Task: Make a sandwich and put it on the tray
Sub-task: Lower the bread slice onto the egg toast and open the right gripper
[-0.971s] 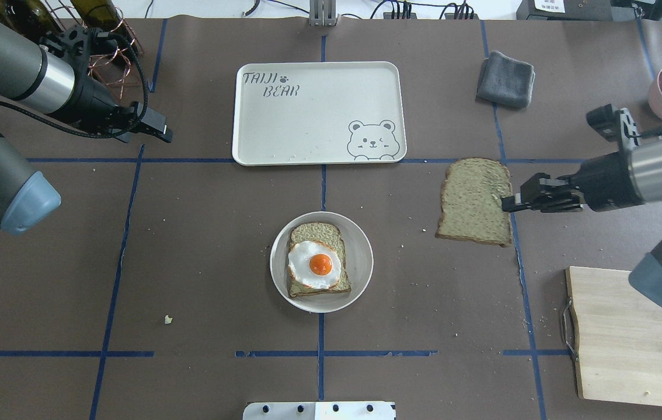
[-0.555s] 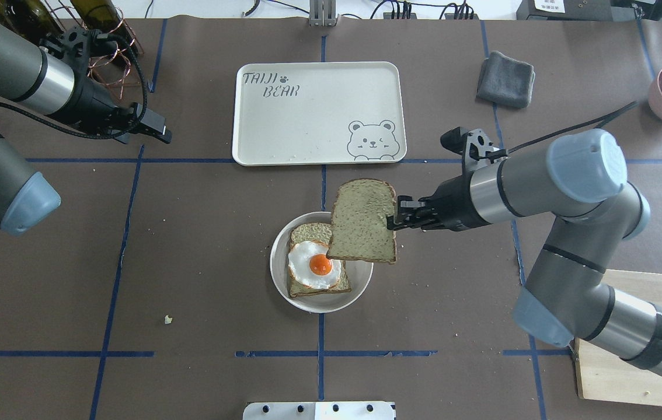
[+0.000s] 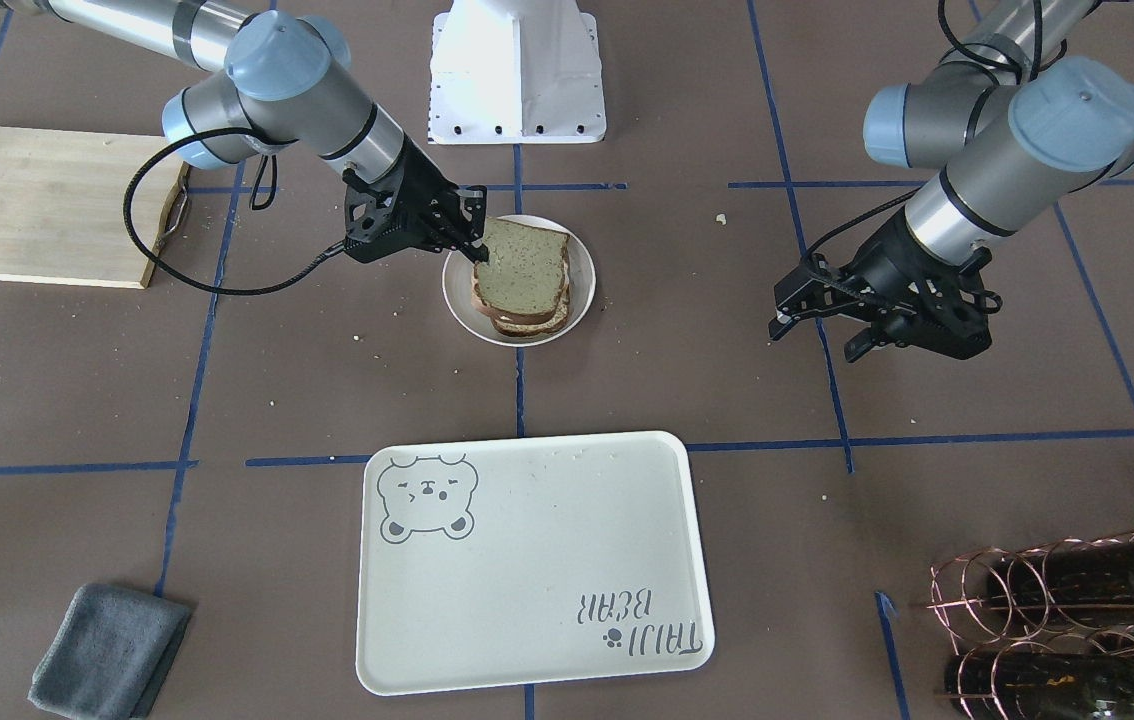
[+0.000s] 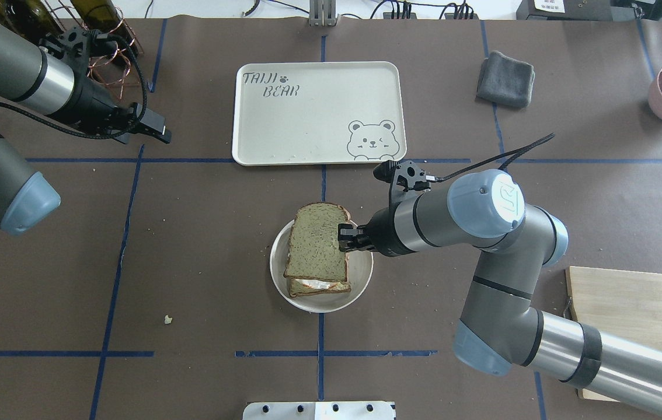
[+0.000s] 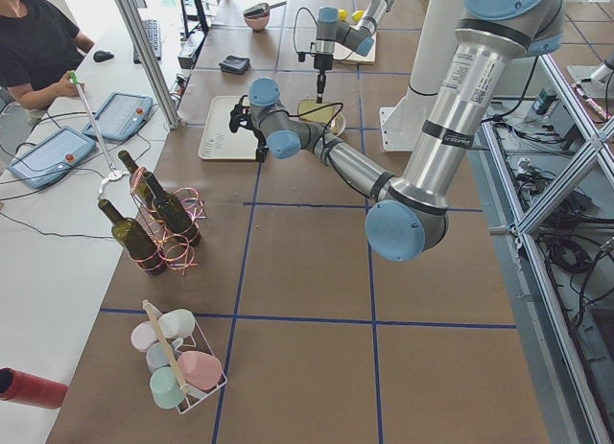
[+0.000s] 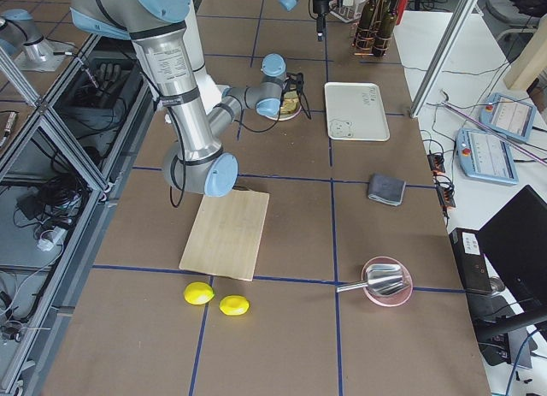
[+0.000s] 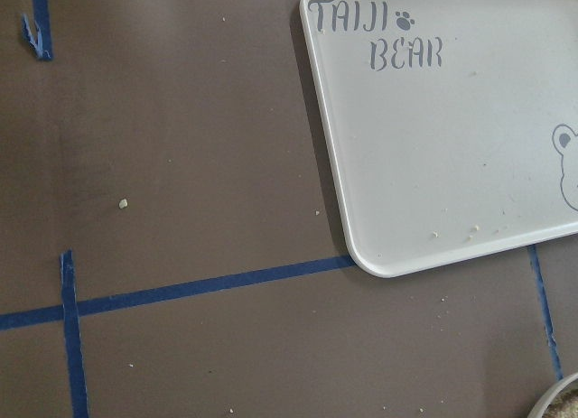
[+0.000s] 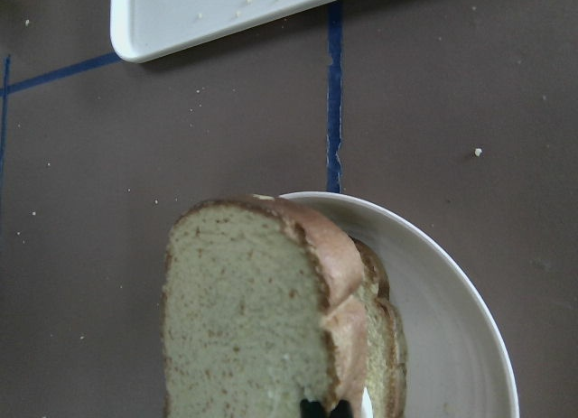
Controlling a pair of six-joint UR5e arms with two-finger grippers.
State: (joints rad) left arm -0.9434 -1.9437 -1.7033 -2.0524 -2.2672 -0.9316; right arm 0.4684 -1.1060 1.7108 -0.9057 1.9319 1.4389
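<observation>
I've moved the top slice (image 4: 316, 245) onto the stack (image 4: 320, 287); right gripper (image 4: 345, 237) clamps it, left gripper (image 3: 815, 335) looks open. Release, then tray (image 4: 307, 111).

- Overhead: behind robot, looks forward and down on desk (image 4: 191, 262).
- Front: opposite side, steep, mirrored.
- Sides: desk ends, far.
- Wrists: close; both catch tray (image 7: 452, 165) corner.

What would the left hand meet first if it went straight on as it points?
The left hand would probably meet the table, just short of the tray; depth is unclear.
</observation>
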